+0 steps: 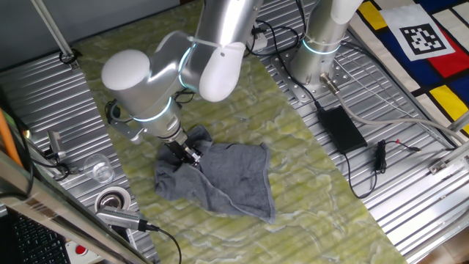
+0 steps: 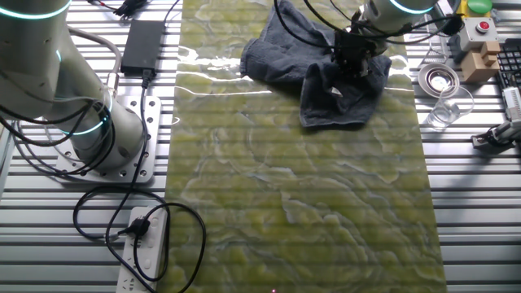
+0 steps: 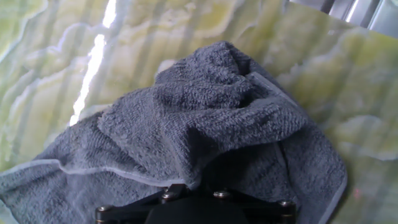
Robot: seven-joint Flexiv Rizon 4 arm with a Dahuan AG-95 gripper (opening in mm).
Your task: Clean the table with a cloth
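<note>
The blue-grey cloth (image 1: 227,180) lies crumpled on the yellow-green marbled table (image 1: 315,198), toward its left side. My gripper (image 1: 187,155) points down at the cloth's left part, and the fabric bunches up around the fingertips. In the other fixed view the gripper (image 2: 352,61) sits on the cloth (image 2: 342,94) at the far end of the table (image 2: 293,187). Seen from the hand, the cloth (image 3: 205,118) rises in folds to my gripper (image 3: 193,190), which is shut on it. The fingertips are buried in the fabric.
Ribbed metal panels flank the table. A black power brick (image 1: 339,126) and cables lie by the arm's base (image 1: 319,59). A tape roll (image 1: 113,199) and a clear glass (image 1: 99,169) stand beside the cloth. A white power strip (image 2: 142,244) lies at the near left.
</note>
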